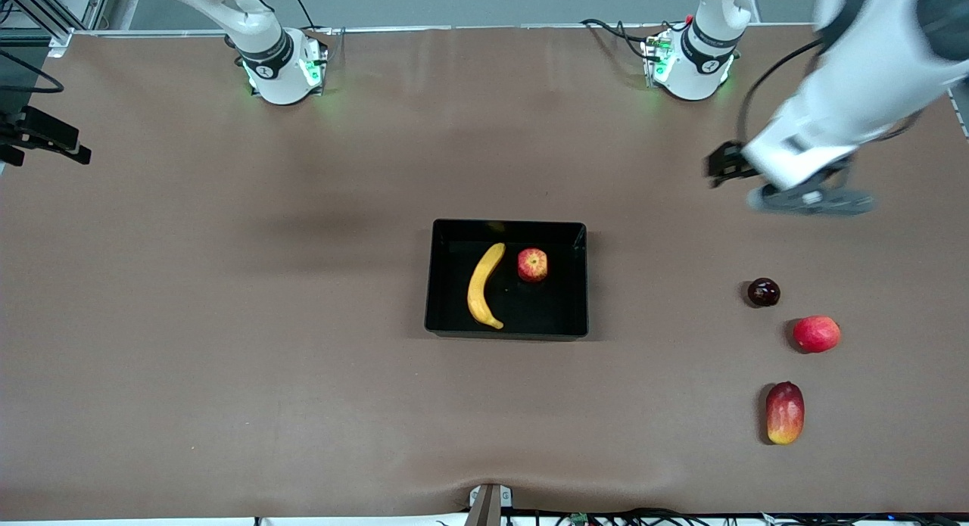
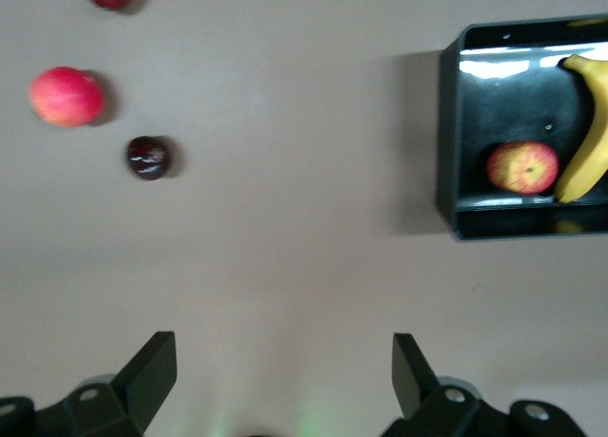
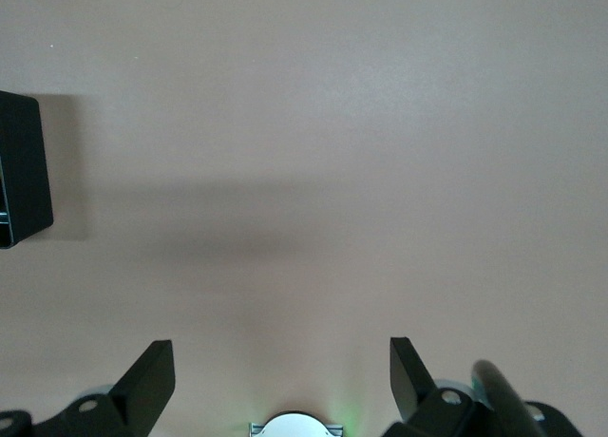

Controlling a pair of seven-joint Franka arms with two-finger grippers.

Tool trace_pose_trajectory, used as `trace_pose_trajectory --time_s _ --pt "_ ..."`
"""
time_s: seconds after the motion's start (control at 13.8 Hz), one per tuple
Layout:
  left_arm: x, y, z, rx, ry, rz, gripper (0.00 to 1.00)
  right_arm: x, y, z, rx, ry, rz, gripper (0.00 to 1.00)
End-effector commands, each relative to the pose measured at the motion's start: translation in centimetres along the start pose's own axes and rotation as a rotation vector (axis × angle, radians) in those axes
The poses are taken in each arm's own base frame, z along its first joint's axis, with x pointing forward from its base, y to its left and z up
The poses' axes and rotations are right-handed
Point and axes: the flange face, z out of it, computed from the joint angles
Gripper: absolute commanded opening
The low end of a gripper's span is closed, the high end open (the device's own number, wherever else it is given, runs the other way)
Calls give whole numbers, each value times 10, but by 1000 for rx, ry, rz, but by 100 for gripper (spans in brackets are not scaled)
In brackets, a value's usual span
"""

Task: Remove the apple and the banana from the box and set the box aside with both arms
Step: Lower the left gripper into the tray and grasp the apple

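Nothing lifted yet: apple point(image 1: 532, 265) and banana point(image 1: 484, 285) lying side by side in box point(image 1: 506, 331) at mid-bench. Left claw point(image 2: 283, 375) wide open, empty, over bare bench toward the left arm's end; right claw point(image 3: 282, 375) likewise open, empty, waiting. Next: reaching into box for one fruit.

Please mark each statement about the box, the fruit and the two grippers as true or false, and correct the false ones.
1. The banana and the apple lie in the box. True.
2. The left gripper holds the apple. False: it is open and empty, up over bare table toward the left arm's end.
3. Three fruits lie on the table outside the box. True: a dark fruit, a red fruit and a mango.
4. The mango is the farthest of those three from the front camera. False: it is the nearest.
5. The right gripper is shut on the box. False: it is open over bare table, beside the box.
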Motion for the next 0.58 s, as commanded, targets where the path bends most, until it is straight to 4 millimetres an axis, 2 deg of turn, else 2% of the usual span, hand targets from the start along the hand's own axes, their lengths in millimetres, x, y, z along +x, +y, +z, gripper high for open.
trace_pose_trajectory --time_s 0.0,0.14,0.22,0.36,0.51 --pt "26 61 51 -29 -1 -56 100 -6 3 -4 18 6 -5 100" --pt "34 117 90 -56 8 -83 100 2 10 -5 24 12 9 100" --pt "37 138 108 -43 25 -74 100 3 10 -4 23 5 9 100" --pt "47 163 145 2 59 -83 100 8 10 2 22 -7 13 100" --pt "44 203 182 4 83 -85 100 8 11 3 19 -9 12 100"
